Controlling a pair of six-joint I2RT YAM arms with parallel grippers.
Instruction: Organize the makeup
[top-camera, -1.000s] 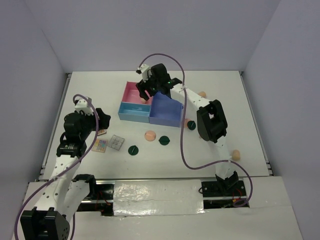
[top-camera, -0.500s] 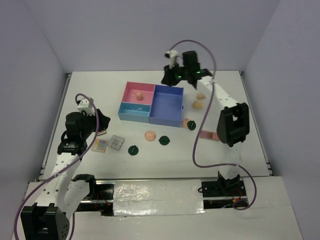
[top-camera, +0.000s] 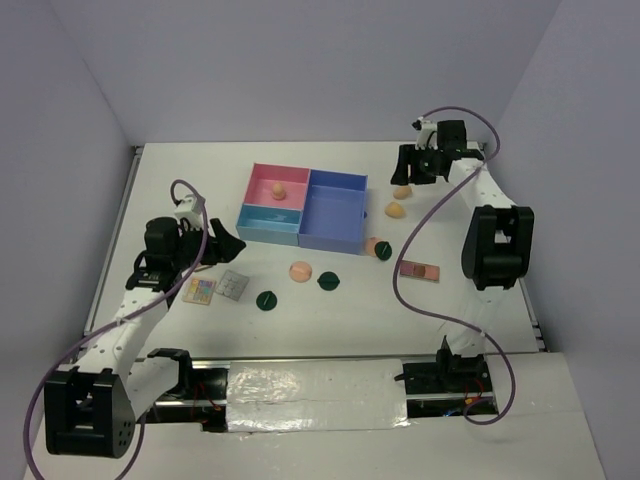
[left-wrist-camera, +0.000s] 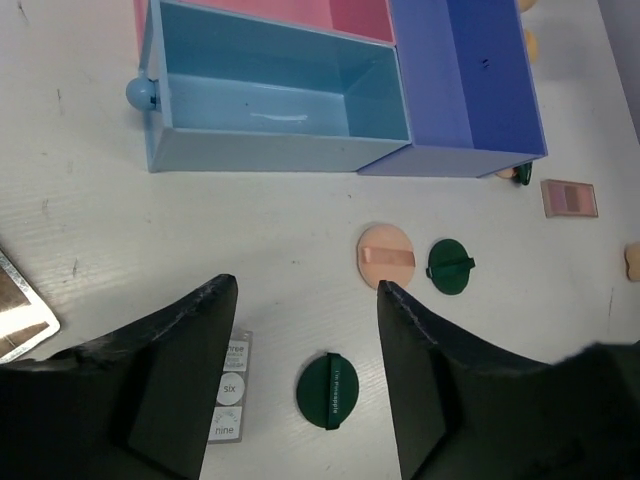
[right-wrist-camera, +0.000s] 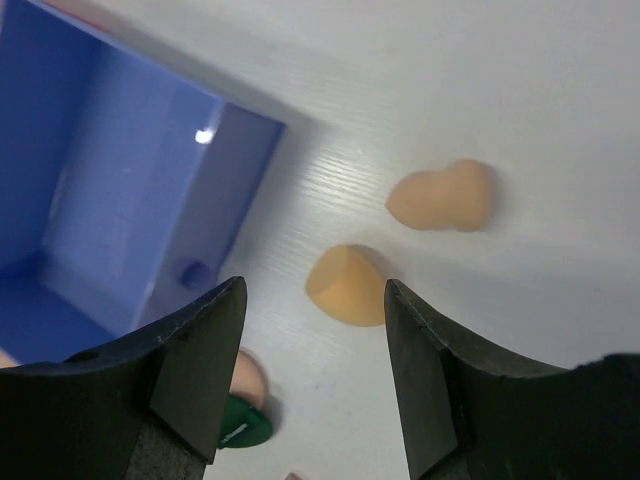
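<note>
Makeup (top-camera: 300, 270) lies mostly loose on the table (top-camera: 190, 190): two sponges (top-camera: 396, 210) right of the tray (top-camera: 330, 240), five puffs and palettes (top-camera: 233, 285) before it, one sponge (top-camera: 279, 190) in the pink compartment (top-camera: 262, 183). Right gripper (right-wrist-camera: 313, 290) hovers over the two sponges, jaws apart, holding nothing. Left gripper (left-wrist-camera: 305, 290) hangs near the left palettes, jaws apart too, empty
</note>
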